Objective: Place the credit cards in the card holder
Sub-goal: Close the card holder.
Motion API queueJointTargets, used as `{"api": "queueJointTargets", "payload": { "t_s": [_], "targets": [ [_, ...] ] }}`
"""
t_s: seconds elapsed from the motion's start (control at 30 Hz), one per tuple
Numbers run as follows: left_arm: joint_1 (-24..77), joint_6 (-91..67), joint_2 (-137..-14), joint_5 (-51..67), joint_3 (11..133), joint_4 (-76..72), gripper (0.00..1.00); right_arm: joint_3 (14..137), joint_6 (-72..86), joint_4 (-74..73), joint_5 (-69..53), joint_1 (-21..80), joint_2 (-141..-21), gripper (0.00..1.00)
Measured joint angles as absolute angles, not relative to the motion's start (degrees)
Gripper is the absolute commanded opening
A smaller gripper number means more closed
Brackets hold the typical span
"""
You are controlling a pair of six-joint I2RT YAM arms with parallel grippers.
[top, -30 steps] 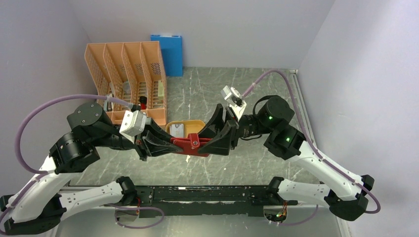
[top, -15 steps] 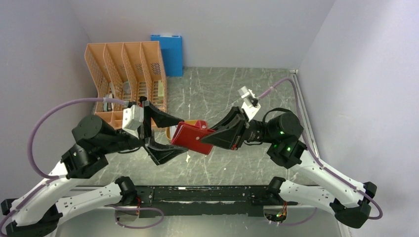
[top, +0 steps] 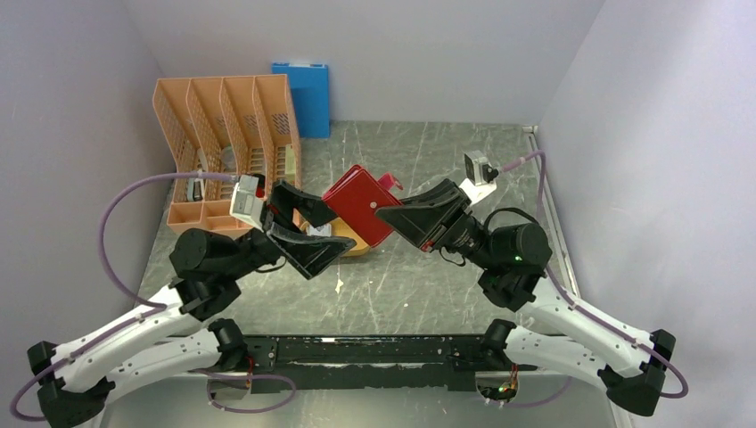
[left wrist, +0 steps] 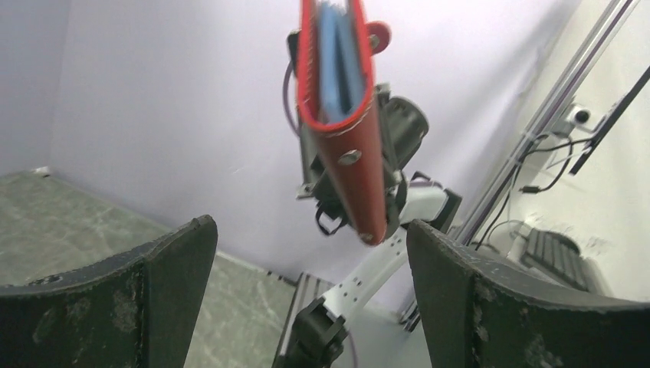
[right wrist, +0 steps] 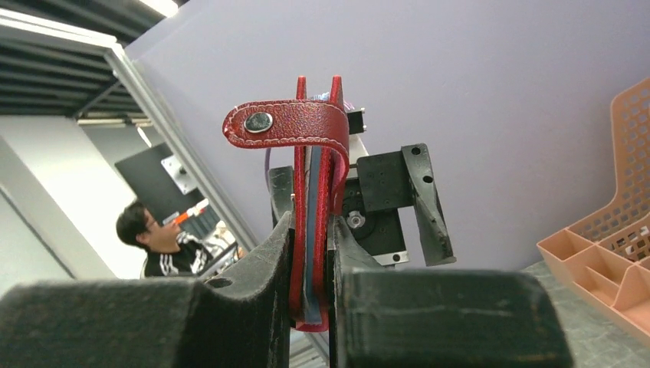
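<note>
Orange file rack (top: 227,134): four slots, stands at the far left of the bench (top: 428,285), against the left wall.

Blue folder (top: 303,96): upright against the back wall, just right of the rack.

Left fingers (top: 339,229): spread wide and holding nothing. They are raised off the bench and point right toward the card holder. In the left wrist view the two dark pads frame the holder without touching it (left wrist: 310,226).

Orange tray (top: 364,246): on the bench near the centre, mostly hidden under the left fingers and the holder.

Card holder (top: 361,203): dark red, folded shut, held in the air above the far side of the tray and tilted. The left wrist view shows it edge-on (left wrist: 345,138), with pale blue lining between the red covers. Its snap tab (right wrist: 280,123) curls over the top edge.

Right fingers (top: 392,218): closed tight on the card holder, one pad on each cover (right wrist: 312,253).
</note>
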State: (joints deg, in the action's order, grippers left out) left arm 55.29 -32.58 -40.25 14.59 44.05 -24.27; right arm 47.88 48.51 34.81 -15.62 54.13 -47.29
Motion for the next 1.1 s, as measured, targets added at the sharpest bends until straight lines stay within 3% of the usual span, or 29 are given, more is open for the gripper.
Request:
{"api": "queueJointTargets", "payload": {
  "t_s": [0.17,0.43,0.77,0.8,0.9,0.93,1.0,1.1],
  "targets": [
    [55.29,-37.12,-44.82,14.59,43.31,-33.93,0.95,46.3,51.42,36.23,-11.68,54.11,-48.01,0.0],
    [55.29,-39.77,-49.32,14.35,43.33,-41.89,0.73,45.58,54.89,36.8,-8.64,54.11,-48.82,0.0],
    [55.35,-39.9,-50.92,12.93,43.33,-42.54,0.06,45.58,55.57,33.95,-6.94,54.06,-48.88,0.0],
    [55.4,-40.05,-50.74,12.75,43.33,-41.98,0.05,45.58,55.2,33.63,-6.85,54.06,-48.73,0.04],
    [55.79,-40.51,-49.8,11.64,43.33,-39.09,0.05,45.67,53.54,31.33,-6.81,54.06,-47.97,0.47],
    [55.86,-40.18,-49.47,11.22,43.33,-37.95,0.05,45.98,53.15,29.8,-6.79,54.08,-47.64,0.56],
    [55.7,-38.7,-48.38,9.26,43.42,-34.85,0.05,47.4,50.92,23.57,-6.35,54.08,-46.26,0.63],
    [55.53,-36.4,-47.05,6.85,45.17,-27.88,0.05,50.83,46.02,13.17,-4.58,54.08,-43.86,0.65]
  ]
}}
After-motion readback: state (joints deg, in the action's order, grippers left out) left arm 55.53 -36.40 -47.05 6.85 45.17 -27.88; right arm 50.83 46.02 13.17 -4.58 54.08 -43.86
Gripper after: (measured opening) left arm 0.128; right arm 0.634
